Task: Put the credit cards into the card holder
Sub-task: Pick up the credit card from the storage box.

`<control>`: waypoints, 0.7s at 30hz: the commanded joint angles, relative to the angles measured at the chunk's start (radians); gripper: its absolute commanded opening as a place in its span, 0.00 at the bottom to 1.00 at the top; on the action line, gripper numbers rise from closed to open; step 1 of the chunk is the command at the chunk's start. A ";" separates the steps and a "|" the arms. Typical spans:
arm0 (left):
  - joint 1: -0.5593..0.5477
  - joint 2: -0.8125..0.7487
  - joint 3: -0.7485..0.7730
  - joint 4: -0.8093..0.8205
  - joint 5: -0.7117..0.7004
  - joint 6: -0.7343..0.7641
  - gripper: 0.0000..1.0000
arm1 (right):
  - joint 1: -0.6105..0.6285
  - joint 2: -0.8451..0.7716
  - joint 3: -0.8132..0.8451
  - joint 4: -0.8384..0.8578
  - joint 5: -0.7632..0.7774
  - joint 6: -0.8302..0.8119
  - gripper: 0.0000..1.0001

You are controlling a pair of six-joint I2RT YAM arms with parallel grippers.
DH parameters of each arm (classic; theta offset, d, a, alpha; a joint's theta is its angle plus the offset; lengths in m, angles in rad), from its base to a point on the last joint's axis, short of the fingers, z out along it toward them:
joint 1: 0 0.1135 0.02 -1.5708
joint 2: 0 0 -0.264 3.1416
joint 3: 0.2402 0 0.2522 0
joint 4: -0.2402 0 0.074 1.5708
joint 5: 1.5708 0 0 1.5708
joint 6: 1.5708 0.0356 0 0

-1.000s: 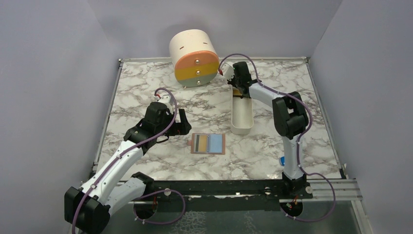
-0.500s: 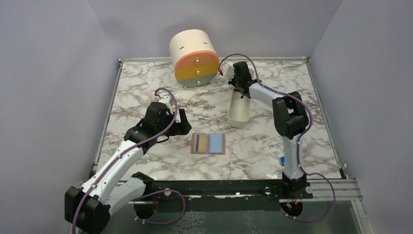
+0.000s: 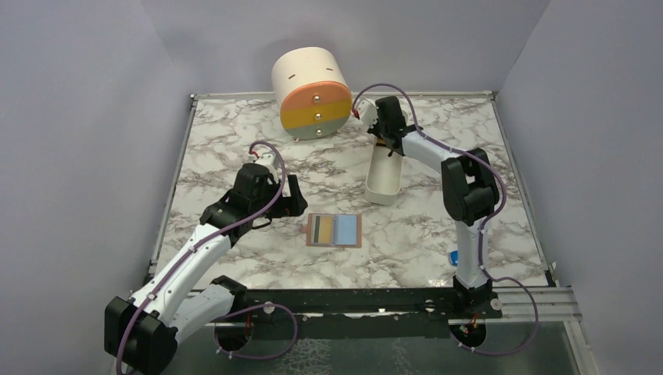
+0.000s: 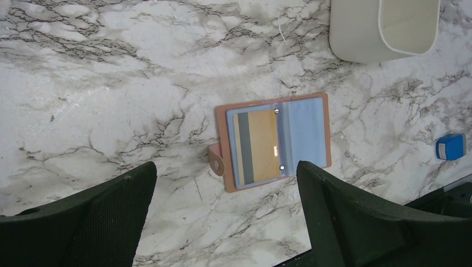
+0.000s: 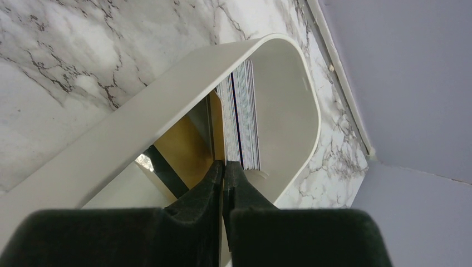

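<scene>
On the marble table (image 3: pixel 234 141) the card holder (image 4: pixel 273 142) lies spread open, a tan card (image 4: pixel 257 146) tucked in its left side. The left claw (image 4: pixel 225 167) hangs over it, fingers released wide. The credit cards (image 5: pixel 242 114) stand on edge as a stack at the far end of the white tray (image 5: pixel 139 128). The right claw (image 5: pixel 224 172) dips into the tray, clenched, its tips at the stack's edge. I cannot tell if a card is pinched between them. A small blue block (image 4: pixel 451 147) sits near the table's near edge.

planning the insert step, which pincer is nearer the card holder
Left. The left pincer hovers just beside the open card holder; the right pincer is in the white tray's far end.
</scene>
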 commanded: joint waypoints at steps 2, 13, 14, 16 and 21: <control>0.004 -0.006 -0.020 0.003 0.012 -0.017 0.99 | -0.007 -0.094 0.013 -0.066 -0.015 0.078 0.01; 0.004 -0.073 -0.107 0.117 0.077 -0.027 0.94 | -0.005 -0.288 0.036 -0.362 -0.209 0.357 0.01; 0.004 -0.077 -0.106 0.117 0.097 -0.034 0.94 | -0.004 -0.303 0.045 -0.399 -0.239 0.403 0.01; 0.004 -0.078 -0.103 0.127 0.126 -0.058 0.92 | -0.003 -0.354 0.037 -0.439 -0.295 0.502 0.01; 0.003 -0.073 -0.103 0.195 0.229 -0.142 0.81 | 0.002 -0.554 -0.131 -0.357 -0.509 0.748 0.01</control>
